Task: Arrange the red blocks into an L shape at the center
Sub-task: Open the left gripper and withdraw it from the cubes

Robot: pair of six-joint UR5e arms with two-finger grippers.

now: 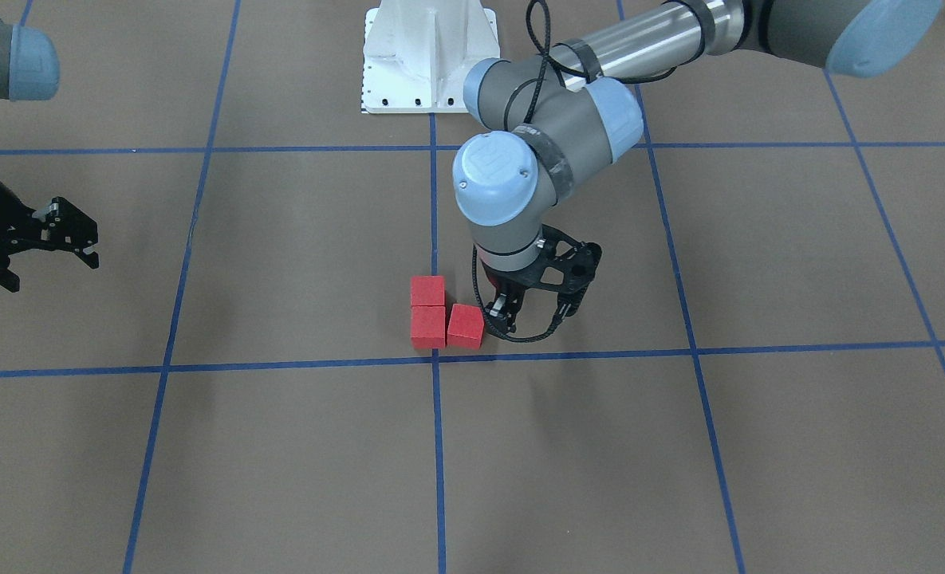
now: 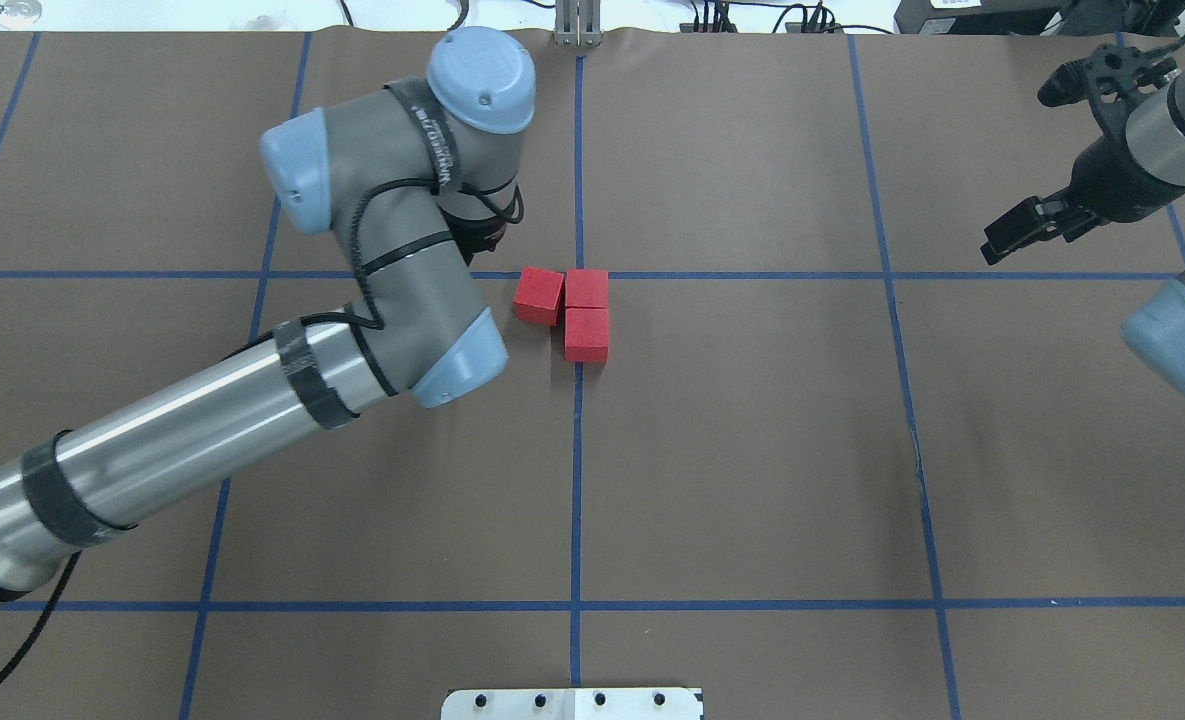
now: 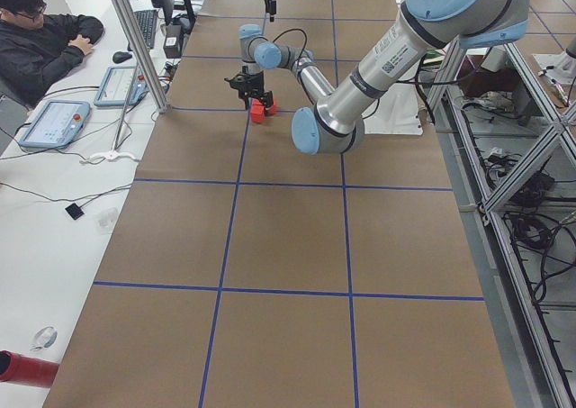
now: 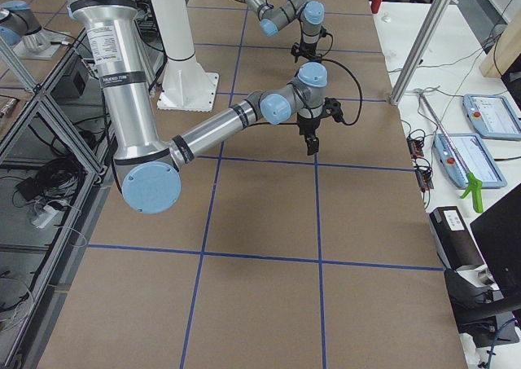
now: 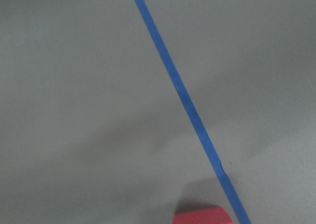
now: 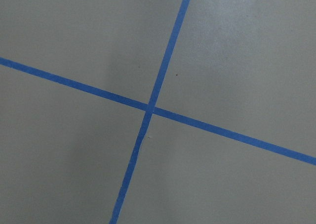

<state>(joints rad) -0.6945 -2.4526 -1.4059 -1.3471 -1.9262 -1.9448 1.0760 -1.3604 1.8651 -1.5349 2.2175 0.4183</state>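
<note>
Three red blocks lie touching in an L: one [image 1: 427, 290], the corner one [image 1: 428, 327], and a slightly turned one [image 1: 465, 325]. They sit just on the robot's side of the center [image 1: 435, 359], the blue tape crossing. Overhead they show at the red blocks [image 2: 586, 312] beside the center [image 2: 579, 275]. My left gripper [image 1: 533, 317] stands open low over the table right beside the turned block, nothing between its fingers. The left wrist view catches only a red block's edge [image 5: 202, 217]. My right gripper [image 1: 92, 245] hangs open far off to the side.
The white base plate [image 1: 428, 56] sits at the robot's edge of the table. My left arm's wrist [image 2: 382, 280] looms over the square beside the blocks. A person [image 3: 45, 43] sits at a side desk with tablets. The right wrist view shows another tape crossing [image 6: 149, 108].
</note>
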